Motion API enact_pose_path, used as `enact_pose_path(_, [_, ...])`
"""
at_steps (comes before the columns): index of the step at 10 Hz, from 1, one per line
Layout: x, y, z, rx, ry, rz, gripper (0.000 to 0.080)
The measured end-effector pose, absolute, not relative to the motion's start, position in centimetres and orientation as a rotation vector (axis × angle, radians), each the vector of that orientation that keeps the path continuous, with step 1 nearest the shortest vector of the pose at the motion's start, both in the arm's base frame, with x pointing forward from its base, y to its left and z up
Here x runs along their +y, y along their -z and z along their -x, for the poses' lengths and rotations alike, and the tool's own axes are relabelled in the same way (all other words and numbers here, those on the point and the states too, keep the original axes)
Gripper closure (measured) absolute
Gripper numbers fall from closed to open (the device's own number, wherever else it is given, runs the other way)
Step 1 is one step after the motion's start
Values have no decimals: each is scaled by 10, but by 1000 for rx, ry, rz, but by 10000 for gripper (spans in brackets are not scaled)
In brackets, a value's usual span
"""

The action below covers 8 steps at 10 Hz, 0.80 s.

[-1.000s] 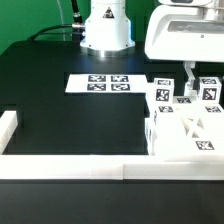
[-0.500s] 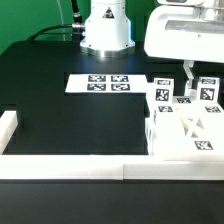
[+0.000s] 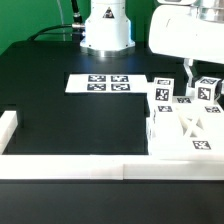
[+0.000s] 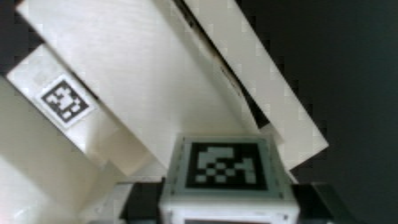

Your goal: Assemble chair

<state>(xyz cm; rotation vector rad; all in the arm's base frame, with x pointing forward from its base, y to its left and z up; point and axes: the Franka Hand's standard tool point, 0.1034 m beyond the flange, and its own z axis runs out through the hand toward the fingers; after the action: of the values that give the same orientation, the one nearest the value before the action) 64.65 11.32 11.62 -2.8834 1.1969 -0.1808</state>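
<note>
Since a second ago the arm's white wrist housing has turned in place, and the tagged block under it now sits slightly tilted. At the exterior view's far left, a white rail (image 3: 8,131) stands on the black table (image 3: 60,100) and turns along the near edge. Farther right, near the middle, the marker board (image 3: 99,83) lies flat in front of the robot base (image 3: 106,28). Right of the board stands the chair (image 3: 180,130), partly joined: a white cross-braced frame close against the near rail, with small tagged blocks rising behind it. The gripper (image 3: 192,82) hangs just above those blocks at the exterior view's right, its dark fingers (image 3: 188,78) reaching down among them. In the wrist view the jaws are nearly closed on a small tagged chair block (image 4: 228,170), a dark finger pad (image 4: 320,198) pressed against each side of it. Beyond that block the frame's slanted white braces (image 4: 231,70) and another tagged face (image 4: 68,100) fill the view.
</note>
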Motion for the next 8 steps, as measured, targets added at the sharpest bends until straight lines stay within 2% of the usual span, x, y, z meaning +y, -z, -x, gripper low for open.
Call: enact_pose_path(8, [116, -116, -646, 1859, 159, 2467, 512])
